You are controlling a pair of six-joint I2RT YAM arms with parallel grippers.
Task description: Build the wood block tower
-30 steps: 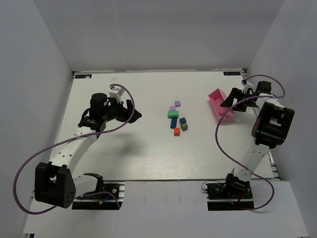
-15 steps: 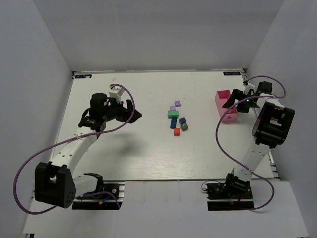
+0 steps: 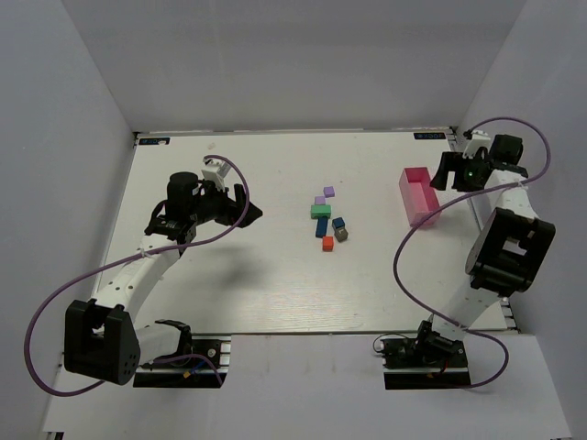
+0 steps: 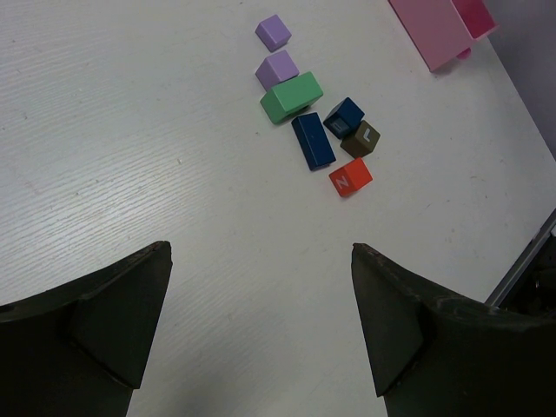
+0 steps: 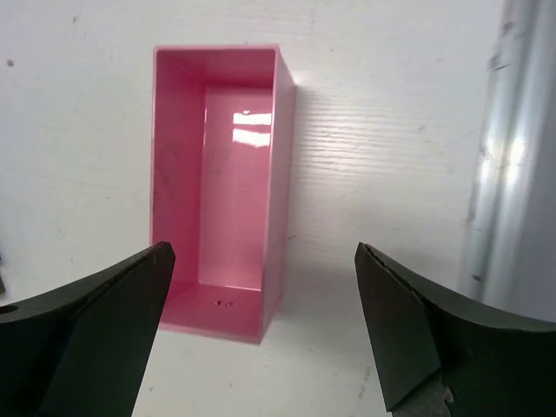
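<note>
The wood blocks lie in a loose single-layer cluster at the table's middle: two lilac cubes [image 3: 324, 195], a green brick [image 3: 320, 211], a blue brick [image 3: 322, 227], a blue cube [image 3: 337, 223], a grey cube [image 3: 342, 234] and a red-orange cube [image 3: 327, 243]. No stacked tower shows. In the left wrist view the green brick [image 4: 291, 96] and red-orange cube [image 4: 350, 177] lie ahead of my left gripper [image 4: 261, 252], which is open and empty. It hovers left of the cluster [image 3: 246, 209]. My right gripper [image 3: 447, 171] is open and empty at the far right.
A pink open box [image 3: 417, 195] lies on the table right of the blocks. It is empty and sits just ahead of my right gripper [image 5: 265, 252] in the right wrist view [image 5: 217, 187]. A metal rail [image 5: 512, 148] runs along the table's right edge.
The pink box went from tilted at my right gripper to lying flat on the table. My right gripper has drawn back to the right and far side. The left arm has not moved.
</note>
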